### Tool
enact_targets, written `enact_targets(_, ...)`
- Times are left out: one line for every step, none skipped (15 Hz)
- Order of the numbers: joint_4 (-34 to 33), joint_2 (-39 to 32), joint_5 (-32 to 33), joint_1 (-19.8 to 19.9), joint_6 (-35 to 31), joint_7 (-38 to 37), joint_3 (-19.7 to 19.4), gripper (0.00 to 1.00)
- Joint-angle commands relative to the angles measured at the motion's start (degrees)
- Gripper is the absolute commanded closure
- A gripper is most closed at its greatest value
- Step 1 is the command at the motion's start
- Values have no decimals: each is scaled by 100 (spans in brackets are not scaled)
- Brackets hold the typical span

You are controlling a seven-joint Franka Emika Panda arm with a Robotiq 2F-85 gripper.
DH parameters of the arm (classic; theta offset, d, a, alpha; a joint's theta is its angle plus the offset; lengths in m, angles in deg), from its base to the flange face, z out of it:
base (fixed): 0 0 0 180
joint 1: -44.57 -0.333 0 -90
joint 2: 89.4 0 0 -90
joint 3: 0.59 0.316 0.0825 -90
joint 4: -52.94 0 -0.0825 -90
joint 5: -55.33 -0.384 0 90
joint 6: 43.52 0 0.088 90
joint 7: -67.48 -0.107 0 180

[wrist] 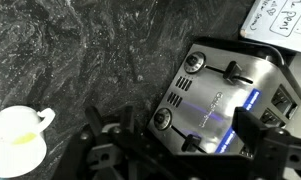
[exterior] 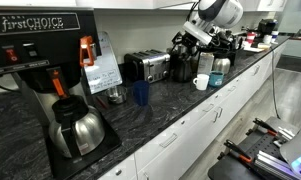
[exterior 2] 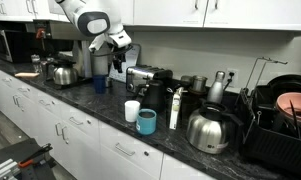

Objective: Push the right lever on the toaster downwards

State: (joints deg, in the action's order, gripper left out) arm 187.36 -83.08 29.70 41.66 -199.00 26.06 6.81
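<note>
On a dark marbled counter (wrist: 80, 50) over white cabinets (exterior 2: 70, 135), steel toaster (wrist: 225, 95), white cup (wrist: 18, 140) — gripper (wrist: 175, 145) overhead, jaws spread

White arm (exterior: 216, 12) hunched forward, black gripper (exterior: 185, 42) aimed downward, jaws apart.
In both exterior views the upper links sit high and the wrist folds down below them; in an exterior view the arm (exterior 2: 88, 20) comes in from the top edge, with the gripper (exterior 2: 120, 50) at its lowest end; in the wrist view the two dark fingers (wrist: 95, 135) stand wide apart along the bottom edge, gripping nothing.
</note>
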Motion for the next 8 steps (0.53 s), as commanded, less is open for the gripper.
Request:
enact_targets(-30, -197, 502, 43, -353, -398, -4, 0)
enact_targets(-89, -313, 681, 58, -551, -516, -6, 0)
enact_targets(-168, -474, 938, 80, -757, -727, -15, 0)
enact_targets(-235, -613, 1160, 82, -952, -868, -45, 0)
enact_targets(-325, -788, 1434, 139, -1139, -1049, -20, 0)
enact_targets(-412, -940, 1626, 126, -1296, -1189, -59, 0)
enact_targets(-516, -1111, 1832, 105, -1443, -1326, -105, 0)
enact_targets(-618, -1279, 2035, 71, -1599, -1485, -169, 0)
